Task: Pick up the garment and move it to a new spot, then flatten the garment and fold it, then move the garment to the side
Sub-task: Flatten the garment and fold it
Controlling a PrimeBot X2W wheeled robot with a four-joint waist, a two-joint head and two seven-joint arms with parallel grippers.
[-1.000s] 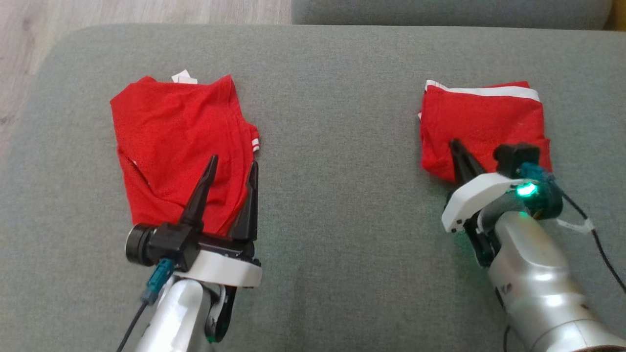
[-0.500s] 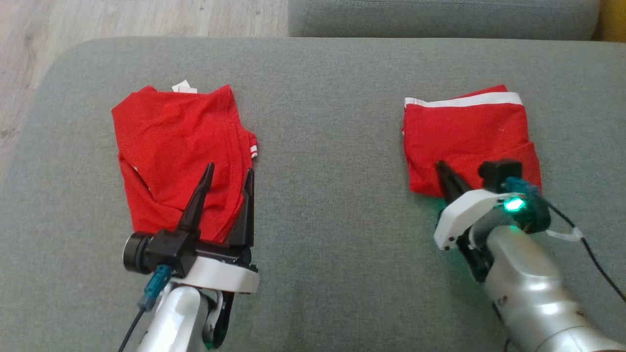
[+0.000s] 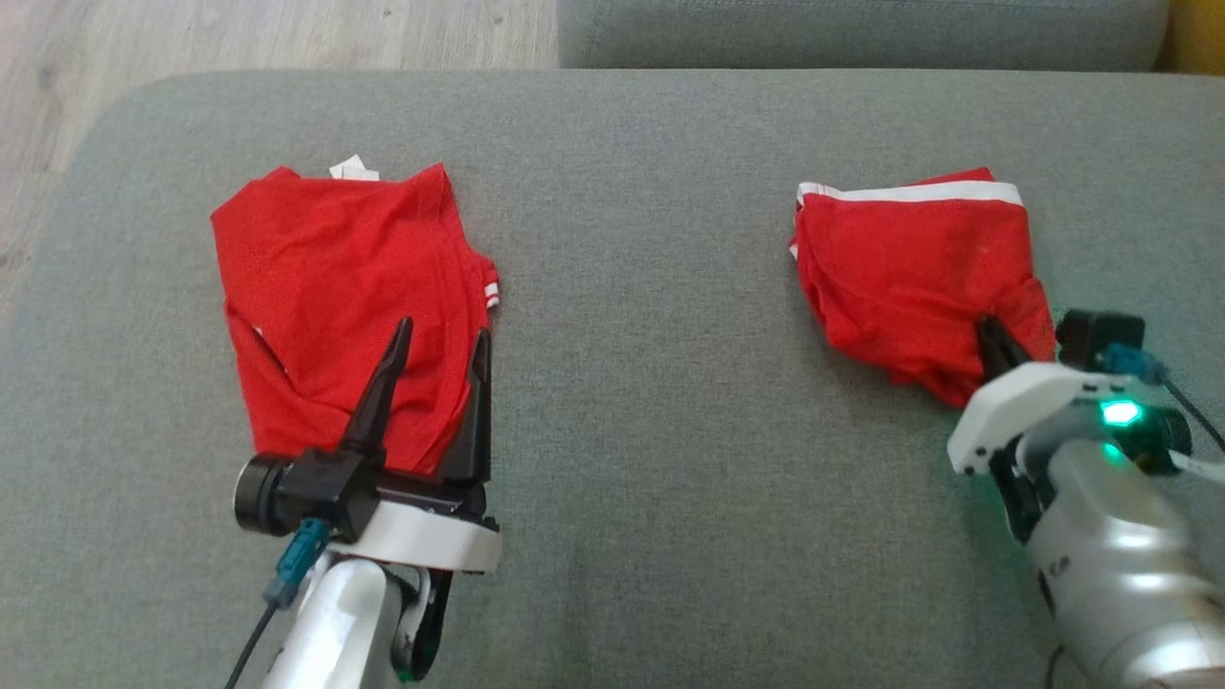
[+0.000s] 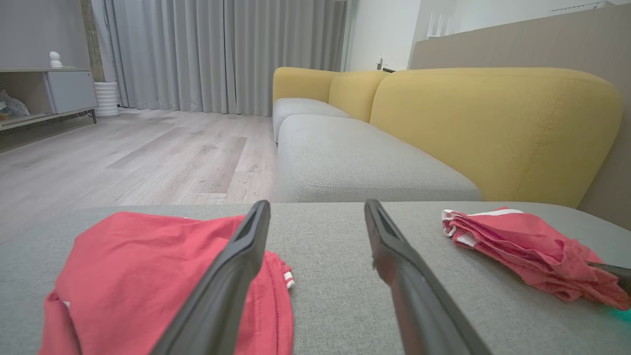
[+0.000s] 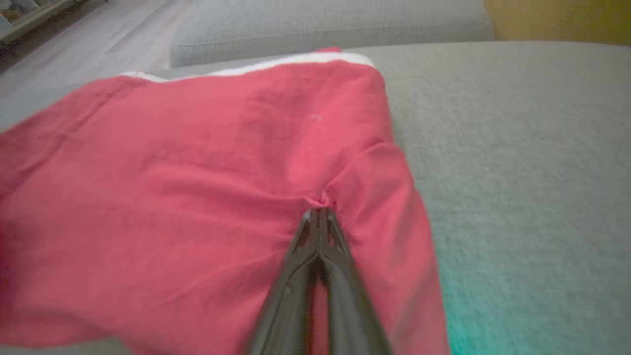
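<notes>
A folded red garment with a white band along its far edge lies on the right of the grey cushion. My right gripper is shut on its near edge. In the right wrist view the closed fingertips of the right gripper pinch a pucker of the red garment. A second folded red garment lies at the left. My left gripper hovers open over that garment's near right corner with nothing between its fingers. The left wrist view shows the left gripper, the left garment and the right garment.
The cushion's rounded left edge drops to a wooden floor. Another grey seat lies beyond the far edge, with a yellow backrest to the right. A dark cable trails from my right wrist.
My right gripper has moved to the right, dragging the right garment's near edge with it, so that edge is bunched and skewed. The left gripper stays open in place. The camera shifted slightly.
</notes>
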